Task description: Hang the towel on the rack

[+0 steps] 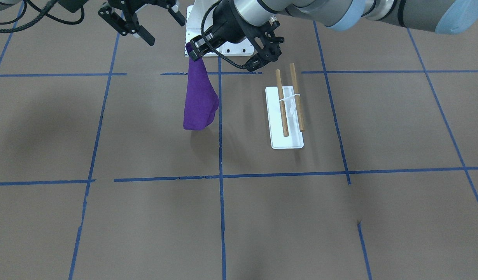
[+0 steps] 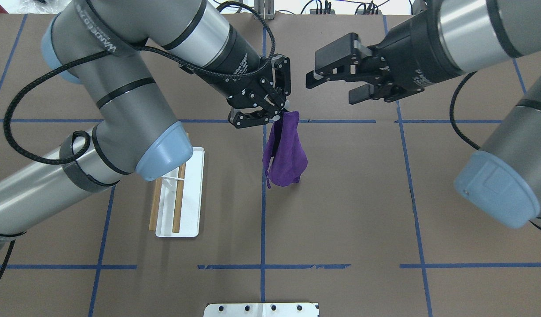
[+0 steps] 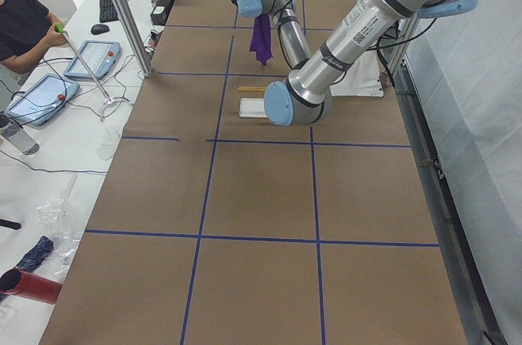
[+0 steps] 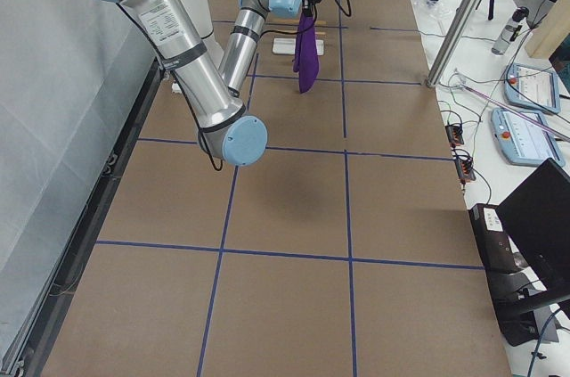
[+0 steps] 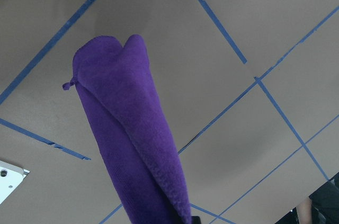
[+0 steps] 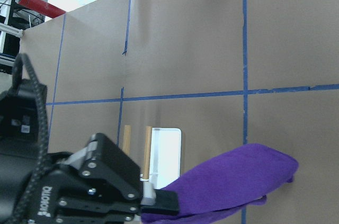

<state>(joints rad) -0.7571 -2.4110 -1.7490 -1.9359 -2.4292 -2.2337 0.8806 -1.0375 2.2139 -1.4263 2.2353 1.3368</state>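
My left gripper is shut on the top corner of a purple towel, which hangs down in the air over the middle of the table. The towel also shows in the front view, the left wrist view and the right wrist view. The rack stands on the table to my left of the towel; its white base carries two parallel wooden rods. My right gripper is open and empty, somewhat higher than the left gripper and a short way to its right.
The brown table is crossed by blue tape lines. The white bolted pedestal sits behind the towel on the robot's side. My left forearm overhangs the far end of the rack. An operator and tablets are beside the table's end.
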